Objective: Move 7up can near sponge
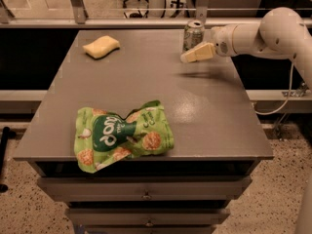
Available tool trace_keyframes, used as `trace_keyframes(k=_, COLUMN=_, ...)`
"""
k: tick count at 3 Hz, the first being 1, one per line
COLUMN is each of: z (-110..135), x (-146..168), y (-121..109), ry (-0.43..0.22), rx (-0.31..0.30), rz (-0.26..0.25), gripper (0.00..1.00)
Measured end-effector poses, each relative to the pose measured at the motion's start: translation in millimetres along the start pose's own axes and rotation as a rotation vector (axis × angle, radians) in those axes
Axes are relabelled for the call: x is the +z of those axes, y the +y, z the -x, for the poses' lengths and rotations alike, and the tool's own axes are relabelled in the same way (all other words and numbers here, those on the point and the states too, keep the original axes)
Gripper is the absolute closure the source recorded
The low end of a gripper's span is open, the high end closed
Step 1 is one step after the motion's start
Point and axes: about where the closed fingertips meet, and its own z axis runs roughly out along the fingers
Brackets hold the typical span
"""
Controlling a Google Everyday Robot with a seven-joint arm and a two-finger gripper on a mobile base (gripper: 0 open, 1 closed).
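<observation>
The 7up can (pixel 193 34) stands upright on the grey surface (pixel 209 111), far back at about 1 o'clock, close to the rear edge. The claw (pixel 197 53) is just in front of the can, on its 5 o'clock side, low above the surface and so close that it seems to touch the lower part of the can. I cannot tell if the claw is released or clenched. The white arm (pixel 273 30) reaches in from 3 o'clock. The sponge (pixel 101 47) lies flat at about 11 o'clock, well apart from the can. A crumpled green snack bag (pixel 122 136) lies near the front edge at 7 o'clock, and drawers (pixel 146 195) are under the surface
</observation>
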Motion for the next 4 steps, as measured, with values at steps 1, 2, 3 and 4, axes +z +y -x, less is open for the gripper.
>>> trace_keyframes(k=1, z=3.7, x=4.9, y=-7.8, ry=-0.078, rx=0.056, rz=-0.007, gripper=0.00)
trace_keyframes(k=2, z=14.3, x=8.0, y=-6.3, ry=-0.156, rx=0.107, rz=0.011, gripper=0.15)
trace_keyframes(k=3, z=28.0, x=8.5, y=0.2, ry=-0.215, rx=0.137, rz=0.042, gripper=0.38)
trace_keyframes(k=4, z=40.2, x=7.0, y=10.0, ry=-0.251, rx=0.143, rz=0.074, gripper=0.61)
